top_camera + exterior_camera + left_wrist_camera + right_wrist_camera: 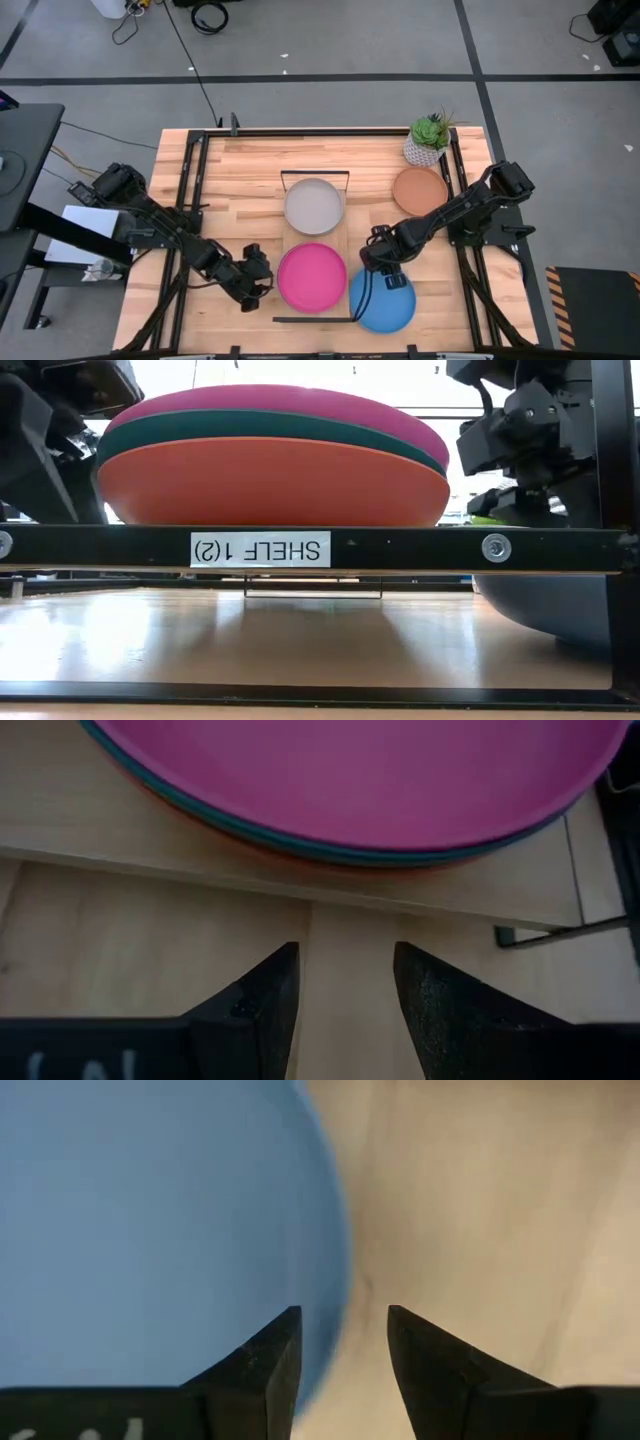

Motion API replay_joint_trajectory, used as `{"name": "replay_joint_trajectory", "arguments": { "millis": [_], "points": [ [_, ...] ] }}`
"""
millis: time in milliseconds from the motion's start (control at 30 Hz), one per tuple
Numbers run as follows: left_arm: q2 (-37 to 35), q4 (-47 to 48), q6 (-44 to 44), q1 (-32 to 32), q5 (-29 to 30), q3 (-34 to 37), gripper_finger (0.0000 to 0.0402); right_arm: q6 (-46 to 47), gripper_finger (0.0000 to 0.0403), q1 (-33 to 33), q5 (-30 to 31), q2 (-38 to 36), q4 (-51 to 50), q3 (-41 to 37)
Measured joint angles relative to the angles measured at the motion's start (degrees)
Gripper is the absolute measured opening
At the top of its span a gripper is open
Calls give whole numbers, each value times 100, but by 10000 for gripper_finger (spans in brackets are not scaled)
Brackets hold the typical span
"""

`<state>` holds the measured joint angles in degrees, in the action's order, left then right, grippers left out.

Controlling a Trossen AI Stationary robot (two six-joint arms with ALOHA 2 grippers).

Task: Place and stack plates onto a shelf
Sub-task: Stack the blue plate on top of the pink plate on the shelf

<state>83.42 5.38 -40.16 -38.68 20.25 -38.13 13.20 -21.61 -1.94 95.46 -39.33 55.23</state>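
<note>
On the shelf (292,238) a pale grey-cream plate (315,205) lies at the far end. At the near end is a stack with a magenta plate (312,277) on top; the low view shows the magenta plate (300,405) over dark teal (250,430) and orange (270,485). A blue plate (382,300) rests on the table right of that stack. My right gripper (385,272) hovers open over its far rim, one finger over the blue plate (150,1210), the other over bare wood. My left gripper (258,287) is open, just left of the stack (380,770).
A terracotta plate (419,190) lies on the table near the right edge, with a potted green plant (430,140) just beyond it. Black frame rails (195,200) run along both table sides. Bare wood shows left of the shelf.
</note>
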Motion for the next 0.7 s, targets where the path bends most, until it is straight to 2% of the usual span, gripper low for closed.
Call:
{"name": "replay_joint_trajectory", "arguments": {
  "millis": [200, 500, 700],
  "points": [
    [0, 63, -153, -2, -369, -60, 172, 216, 132, 5, -56, 0, 15, -31],
    [-42, 270, 177, -119, -583, -658, 172, 232, 15, 13, -129, -37, -469, -2],
    [-116, 937, 362, -170, -64, -1032, 172, 322, 14, 108, 294, -526, -1565, 363]
  ]
}}
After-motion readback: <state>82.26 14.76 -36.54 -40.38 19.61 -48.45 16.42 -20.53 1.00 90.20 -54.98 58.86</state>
